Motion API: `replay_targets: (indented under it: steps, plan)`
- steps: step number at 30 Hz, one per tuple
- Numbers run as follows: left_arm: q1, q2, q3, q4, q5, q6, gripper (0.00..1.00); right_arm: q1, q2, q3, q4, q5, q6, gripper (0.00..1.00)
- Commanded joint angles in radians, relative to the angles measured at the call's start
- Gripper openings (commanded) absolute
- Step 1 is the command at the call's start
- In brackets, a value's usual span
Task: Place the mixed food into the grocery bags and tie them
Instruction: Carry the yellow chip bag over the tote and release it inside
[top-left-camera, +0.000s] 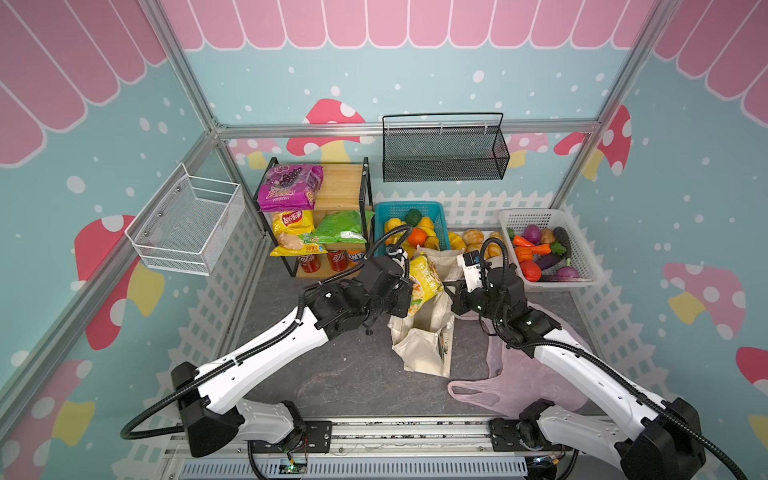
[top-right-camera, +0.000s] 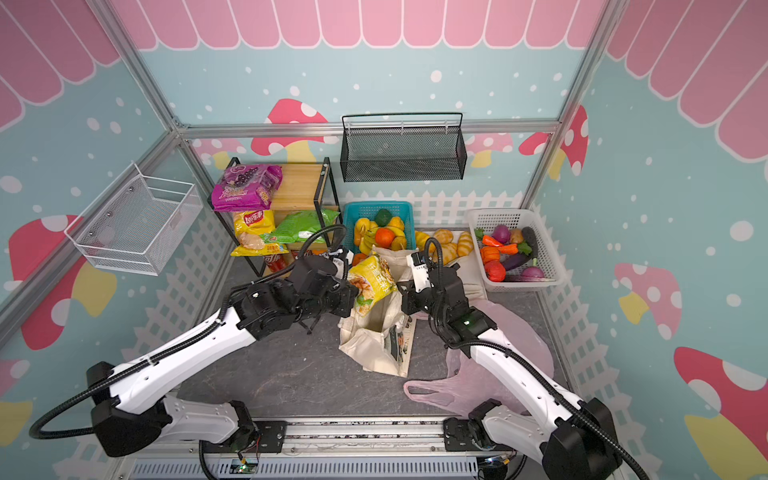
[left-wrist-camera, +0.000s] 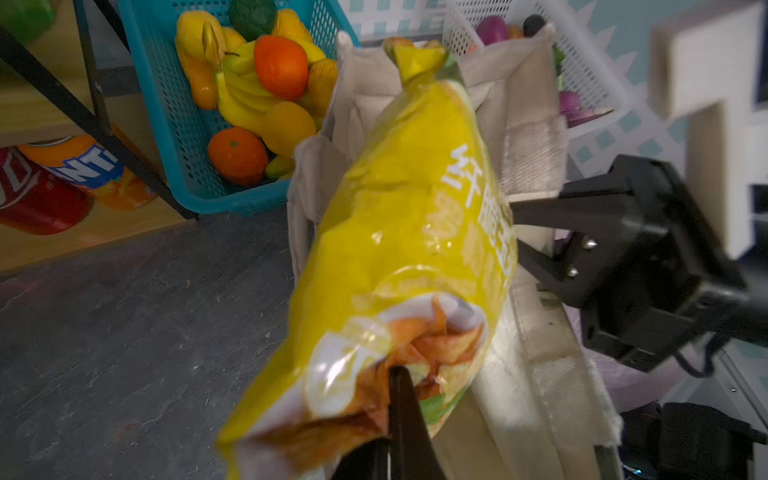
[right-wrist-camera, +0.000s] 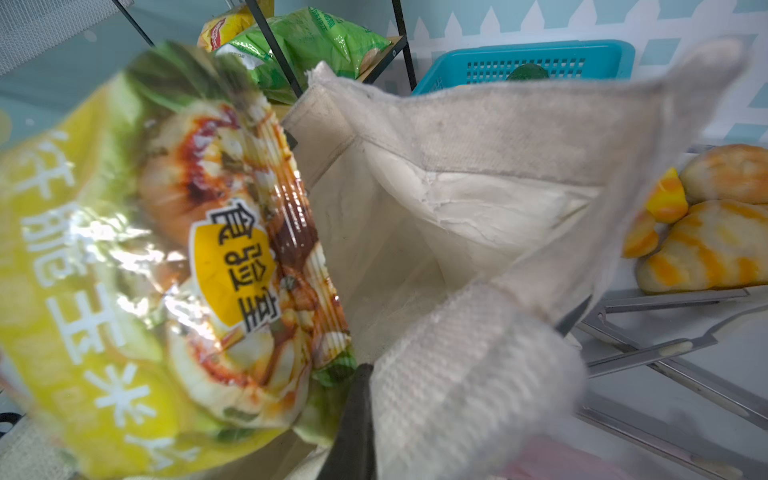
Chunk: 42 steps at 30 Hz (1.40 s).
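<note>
My left gripper (top-left-camera: 409, 287) is shut on the lower end of a pale yellow snack packet (top-left-camera: 424, 284) (left-wrist-camera: 399, 232). It holds the packet tilted over the open mouth of the cream canvas tote (top-left-camera: 424, 349) (right-wrist-camera: 457, 208). My right gripper (top-left-camera: 452, 286) (right-wrist-camera: 362, 376) is shut on the tote's rim at its woven handle strap (right-wrist-camera: 461, 374), keeping the mouth open. A thin pink plastic bag (top-left-camera: 519, 374) lies flat under the right arm. The purple grape-print packet (top-left-camera: 289, 187) rests on top of the shelf. A red tomato (top-left-camera: 531, 271) and an orange pumpkin (top-left-camera: 524, 253) lie in the white basket (top-left-camera: 590, 266).
The wooden shelf (top-left-camera: 340, 187) at back left holds a yellow chip packet (top-left-camera: 291, 228), a green packet (top-left-camera: 343, 226) and soda cans. A blue basket (top-left-camera: 440, 212) of toy fruit stands behind the tote, with bread rolls (top-left-camera: 473, 237) beside it. Wire baskets hang on the walls.
</note>
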<state>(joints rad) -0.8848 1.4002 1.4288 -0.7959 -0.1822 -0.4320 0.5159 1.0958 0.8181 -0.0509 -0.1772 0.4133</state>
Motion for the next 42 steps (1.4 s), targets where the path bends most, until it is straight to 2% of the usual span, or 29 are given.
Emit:
replay_targets:
  steps: [1,5,9,14,18,22,25,27,32,36,39,42]
  plan:
    - [-0.002,0.057,0.106,-0.150,-0.110,0.042,0.00,-0.007,-0.037,0.003,0.093,-0.001,0.011,0.00]
    - [-0.002,0.166,0.191,-0.198,-0.180,0.102,0.00,-0.009,-0.035,0.021,0.054,0.004,-0.038,0.00]
    - [-0.002,0.248,0.272,-0.272,-0.240,0.107,0.00,-0.019,-0.015,0.062,-0.040,0.037,-0.101,0.00]
    - [0.003,0.209,0.260,-0.266,-0.261,0.089,0.00,-0.044,-0.010,0.069,-0.087,0.061,-0.138,0.00]
    - [0.007,0.181,0.232,-0.265,-0.261,0.099,0.00,-0.061,-0.011,0.077,-0.086,0.018,-0.150,0.00]
    - [0.007,0.204,0.237,-0.266,-0.190,0.150,0.00,-0.065,-0.013,0.074,-0.036,-0.112,-0.149,0.00]
    - [0.001,0.248,0.268,-0.282,-0.143,0.198,0.00,-0.065,-0.014,0.055,0.040,-0.220,-0.099,0.00]
    - [-0.001,0.272,0.294,-0.287,-0.073,0.227,0.00,-0.065,-0.015,0.037,0.097,-0.280,-0.055,0.00]
    - [0.002,0.338,0.351,-0.277,0.029,0.244,0.00,-0.068,-0.008,-0.013,0.213,-0.353,0.031,0.00]
    - [0.030,0.382,0.369,-0.245,0.098,0.208,0.11,-0.077,0.006,-0.051,0.282,-0.402,0.081,0.00]
    - [0.060,0.357,0.326,-0.157,0.195,0.167,0.29,-0.083,0.019,-0.069,0.297,-0.419,0.097,0.00]
    - [0.093,0.288,0.256,-0.060,0.276,0.130,0.42,-0.095,0.022,-0.083,0.295,-0.427,0.103,0.00]
